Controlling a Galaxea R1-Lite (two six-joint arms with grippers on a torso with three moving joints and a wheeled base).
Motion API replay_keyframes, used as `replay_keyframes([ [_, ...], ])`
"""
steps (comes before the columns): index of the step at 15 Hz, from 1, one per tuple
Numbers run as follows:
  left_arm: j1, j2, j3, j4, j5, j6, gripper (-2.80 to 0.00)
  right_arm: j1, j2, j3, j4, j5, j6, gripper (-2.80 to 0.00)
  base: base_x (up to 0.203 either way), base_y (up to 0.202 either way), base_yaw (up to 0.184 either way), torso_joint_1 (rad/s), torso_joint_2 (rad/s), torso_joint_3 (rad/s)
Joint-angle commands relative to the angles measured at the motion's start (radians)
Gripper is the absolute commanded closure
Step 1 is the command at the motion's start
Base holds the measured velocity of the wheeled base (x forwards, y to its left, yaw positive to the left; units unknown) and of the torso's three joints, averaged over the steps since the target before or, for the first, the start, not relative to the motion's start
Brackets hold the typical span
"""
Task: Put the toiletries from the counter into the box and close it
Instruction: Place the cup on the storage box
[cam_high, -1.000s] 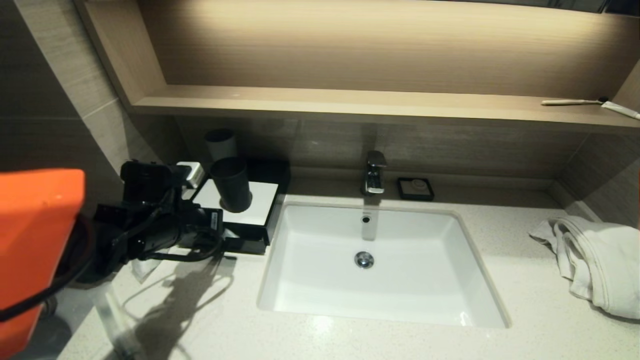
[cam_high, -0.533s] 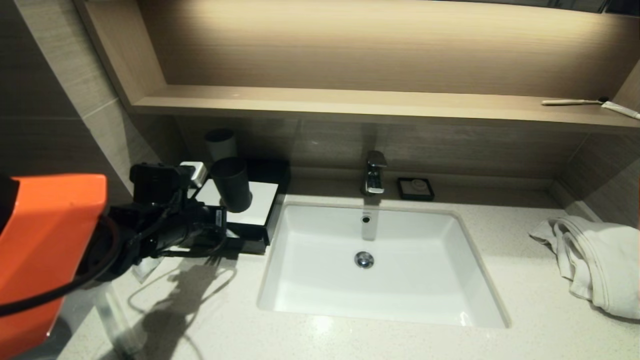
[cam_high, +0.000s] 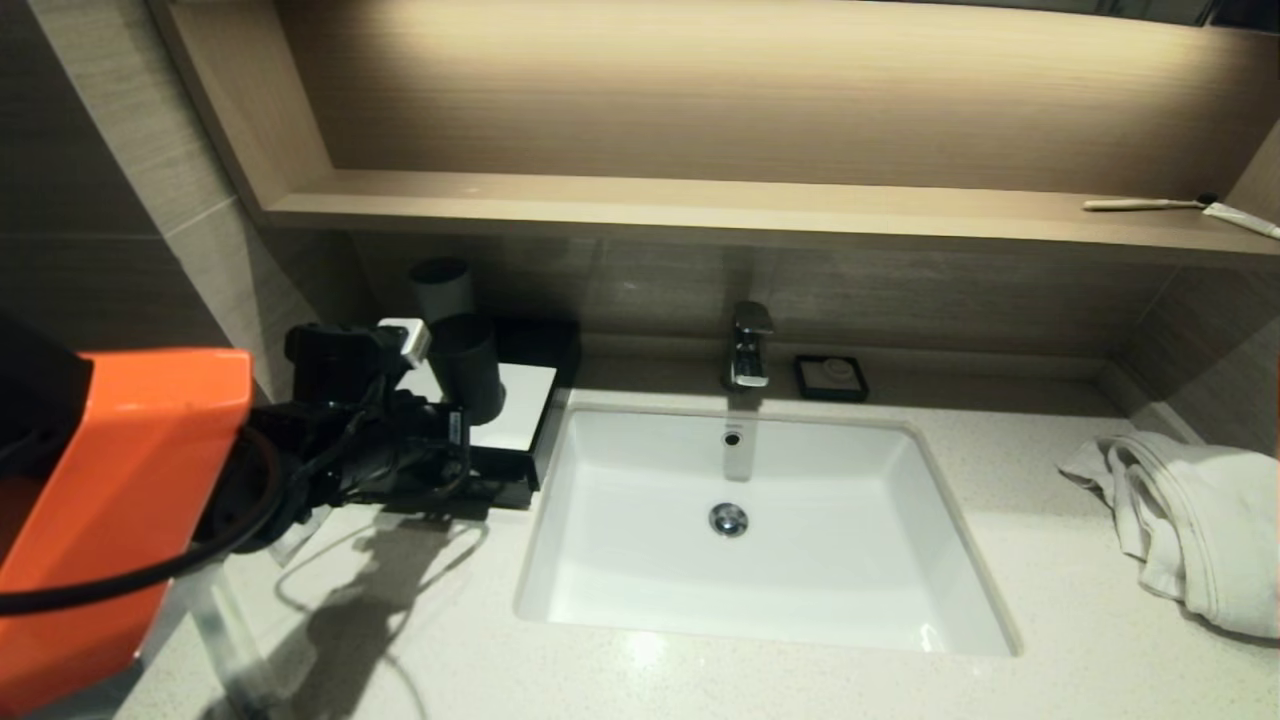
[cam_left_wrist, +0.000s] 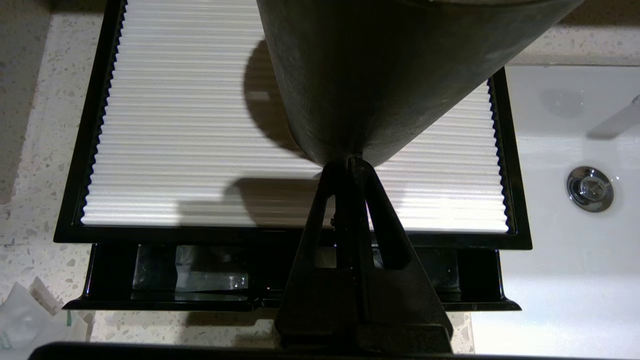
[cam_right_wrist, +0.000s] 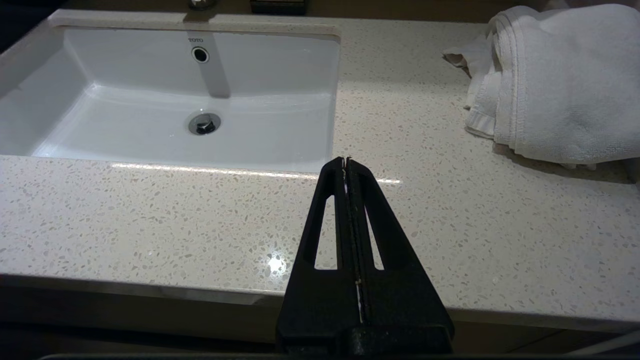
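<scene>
Beside sink (cam_high: 760, 520), left pincer (cam_left_wrist: 350, 162) closed, touching cup (cam_left_wrist: 390, 75)

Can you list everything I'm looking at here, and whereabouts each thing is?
Box: 1, black with a white ribbed top, counter left of the sink, drawer partly open.
Cups: 2, dark, on the box top.
Sink: 1, white, centre.
Faucet: 1, chrome, behind the sink.
Soap dish: 1, black, right of the faucet.
Towel: 1, white, far right of the counter.
Packet: 1, clear, beside the box.
Left gripper: black, shut, at the front cup's base.
Right gripper: black, shut, parked over the counter's front.
</scene>
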Motion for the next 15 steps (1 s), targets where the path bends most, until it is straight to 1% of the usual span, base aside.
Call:
replay_keyframes([
  [1,-0.006,0.017,-0.018,-0.004,0.002,-0.008,0.00,0.000,0.000,0.000,0.000,0.000,0.000,0.00,0.000,0.000,0.000,0.000,0.00,0.000],
  [5,-0.006,0.050,-0.057,-0.005,0.004,-0.011,0.00,0.000,0.000,0.000,0.000,0.000,0.000,0.00,0.000,0.000,0.000,0.000,0.00,0.000],
  [8,-0.006,0.088,-0.090,-0.005,0.032,-0.011,0.00,0.000,0.000,0.000,0.000,0.000,0.000,0.00,0.000,0.000,0.000,0.000,0.00,0.000],
  [15,-0.006,0.159,-0.194,-0.005,0.039,-0.012,0.00,0.000,0.000,0.000,0.000,0.000,0.000,0.00,0.000,0.000,0.000,0.000,0.00,0.000],
])
